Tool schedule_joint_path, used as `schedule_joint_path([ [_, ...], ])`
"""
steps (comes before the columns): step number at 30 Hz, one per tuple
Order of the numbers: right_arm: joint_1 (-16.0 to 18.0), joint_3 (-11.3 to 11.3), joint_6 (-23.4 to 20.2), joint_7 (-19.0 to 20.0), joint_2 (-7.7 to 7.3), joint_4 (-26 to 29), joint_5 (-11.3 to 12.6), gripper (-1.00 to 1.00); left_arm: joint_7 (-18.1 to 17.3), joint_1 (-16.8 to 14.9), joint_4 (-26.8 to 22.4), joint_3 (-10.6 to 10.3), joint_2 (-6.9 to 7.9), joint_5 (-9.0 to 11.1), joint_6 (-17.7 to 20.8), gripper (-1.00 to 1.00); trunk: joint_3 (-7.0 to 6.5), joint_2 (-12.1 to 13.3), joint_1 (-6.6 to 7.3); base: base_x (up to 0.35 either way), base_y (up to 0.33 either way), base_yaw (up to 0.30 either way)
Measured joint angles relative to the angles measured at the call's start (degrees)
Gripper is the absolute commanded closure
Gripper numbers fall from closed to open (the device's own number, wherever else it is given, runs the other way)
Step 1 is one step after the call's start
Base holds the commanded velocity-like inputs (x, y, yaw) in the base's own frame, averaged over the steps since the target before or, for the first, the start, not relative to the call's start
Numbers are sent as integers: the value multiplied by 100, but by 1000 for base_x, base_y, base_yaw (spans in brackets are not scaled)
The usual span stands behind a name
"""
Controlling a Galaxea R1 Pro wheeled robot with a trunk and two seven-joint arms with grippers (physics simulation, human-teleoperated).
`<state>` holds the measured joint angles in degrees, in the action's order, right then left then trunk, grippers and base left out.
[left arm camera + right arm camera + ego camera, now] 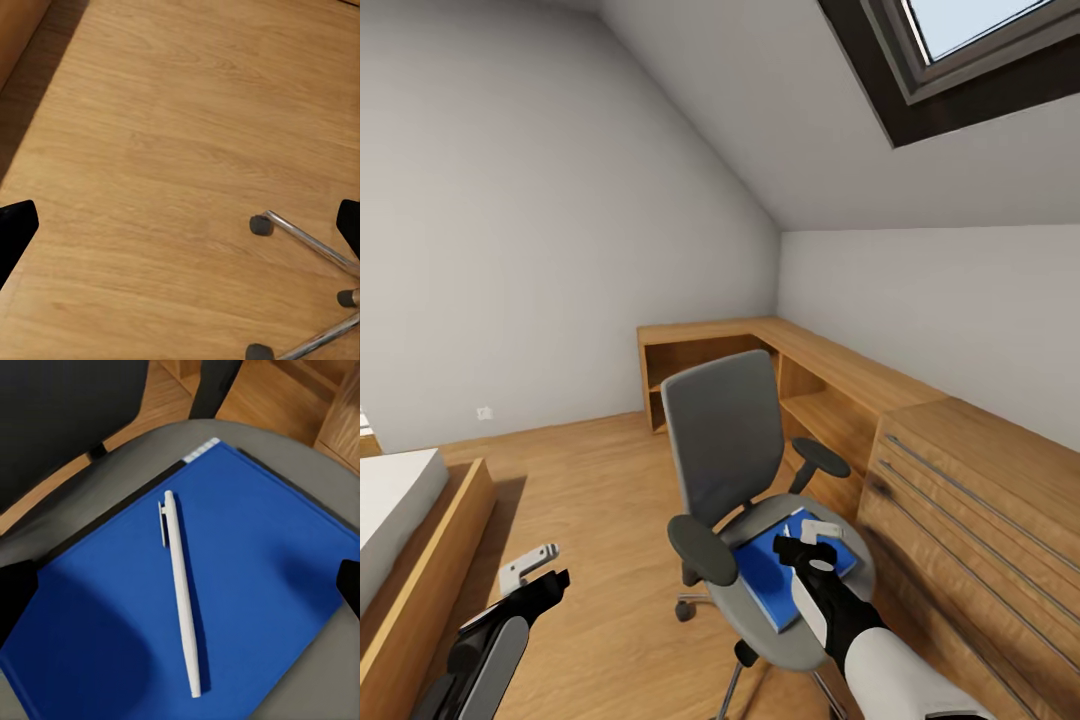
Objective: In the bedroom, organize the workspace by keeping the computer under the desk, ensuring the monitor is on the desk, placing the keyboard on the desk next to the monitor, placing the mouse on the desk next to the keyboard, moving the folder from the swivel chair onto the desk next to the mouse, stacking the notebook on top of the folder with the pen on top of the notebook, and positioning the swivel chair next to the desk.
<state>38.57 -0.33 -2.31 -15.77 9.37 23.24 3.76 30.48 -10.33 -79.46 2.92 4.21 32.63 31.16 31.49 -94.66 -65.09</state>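
Right gripper [812, 540]: open above pen [180, 589] on folder [247, 585] on chair [725, 440] | left gripper [538, 568]: open, over floor [165, 150]

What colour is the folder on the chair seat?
Bright blue; the folder shows best in the right wrist view.

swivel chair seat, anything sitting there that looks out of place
Yes: a blue folder lies flat on the swivel chair seat with a white pen loose on top, odd for a seat. The right tool hovers over them.
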Motion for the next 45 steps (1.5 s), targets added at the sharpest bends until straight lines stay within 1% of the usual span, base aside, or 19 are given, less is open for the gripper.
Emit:
schedule_joint_path([
  [10, 0, 0, 0, 23, -16, 0, -1, -100, -9, 0, 0, -7, -1, 0, 0, -100, 0, 0, 1, 183, 0, 0],
  [14, 0, 0, -5, 301, -23, -6, -8, -100, -10, 0, 0, -7, -1, -6, -4, -100, 0, 0, 2, 170, 0, 0],
  [20, 0, 2, -7, 361, -32, -7, -9, -100, -12, 0, -9, -7, -1, 3, 9, -100, 0, 0, 0, 113, 0, 0],
  [26, 0, 5, -21, 402, -34, -7, -9, -100, 3, 0, -174, -1, -3, 30, 17, -100, 0, 0, 0, 13, 0, 0],
  [34, 0, 8, -95, 424, -71, -7, -9, -100, 15, 0, -286, 2, -44, 35, 19, -100, 143, -319, -175, 1, 0, 0],
  [45, 0, 8, -277, 420, -154, -7, -9, -100, 23, 0, -288, 2, -46, 35, 19, -100, 341, -761, -417, 0, 0, 0],
])
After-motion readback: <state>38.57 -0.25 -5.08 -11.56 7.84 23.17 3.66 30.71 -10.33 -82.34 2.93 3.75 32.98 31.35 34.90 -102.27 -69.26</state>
